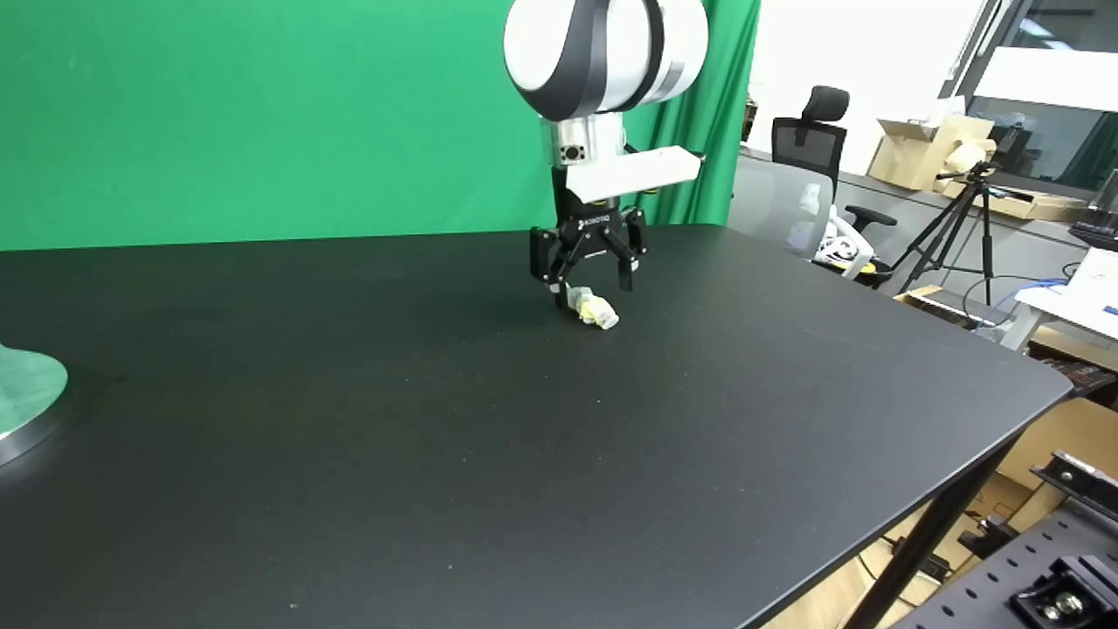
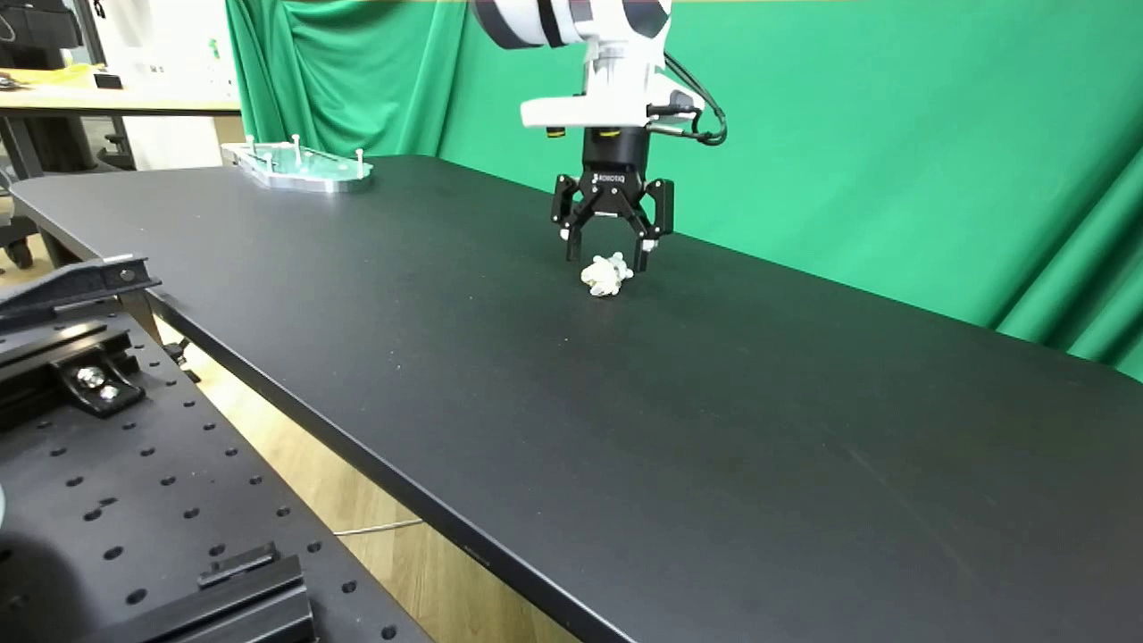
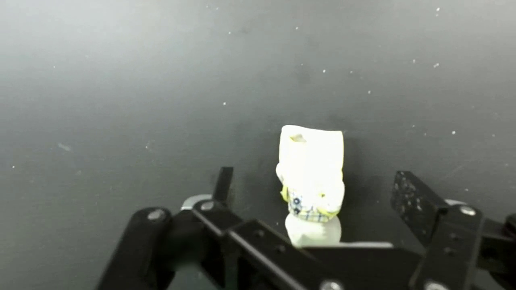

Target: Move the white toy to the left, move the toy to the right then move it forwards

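Observation:
The white toy is a small cream figurine with yellowish parts. It lies on the black table and also shows in an exterior view. In the wrist view the toy is overexposed, with a blue checked patch; its lower end is partly hidden by the gripper. My gripper is open just above the table, also seen in an exterior view. In the wrist view the gripper has one finger on each side of the toy, with a gap on both sides. Nothing is held.
A pale green round disc with a grey rim stands at the table's edge of view. In an exterior view a clear greenish tray with pegs stands at a far corner. A green curtain hangs behind the arm. A perforated metal plate adjoins the table.

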Controlling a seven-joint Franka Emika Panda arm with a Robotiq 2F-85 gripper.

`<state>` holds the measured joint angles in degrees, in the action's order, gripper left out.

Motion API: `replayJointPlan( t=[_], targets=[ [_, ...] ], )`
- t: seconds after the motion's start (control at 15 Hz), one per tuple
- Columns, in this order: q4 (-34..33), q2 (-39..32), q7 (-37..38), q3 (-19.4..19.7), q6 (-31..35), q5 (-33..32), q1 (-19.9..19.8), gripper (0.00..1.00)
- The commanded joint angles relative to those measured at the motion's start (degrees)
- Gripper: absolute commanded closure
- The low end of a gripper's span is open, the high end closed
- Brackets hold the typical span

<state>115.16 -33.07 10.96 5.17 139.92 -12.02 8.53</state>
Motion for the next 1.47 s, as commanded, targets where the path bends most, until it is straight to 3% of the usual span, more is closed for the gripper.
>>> replayJointPlan(
  t=[0.0,0.27,0.53,0.87,1.4],
  targets=[
    [4.5,6.0,1.9,0.4,0.9,-2.1,1.1,0.0],
    [9.6,12.0,-0.2,-0.4,3.5,-3.8,0.9,0.0],
    [15.2,15.4,0.4,0.9,14.5,-8.6,0.3,0.0],
    [16.6,13.1,-6.6,-0.9,19.8,-3.6,-4.2,0.0],
    [13.7,7.7,-16.8,-4.3,18.4,3.8,-8.8,0.0]
  ],
)
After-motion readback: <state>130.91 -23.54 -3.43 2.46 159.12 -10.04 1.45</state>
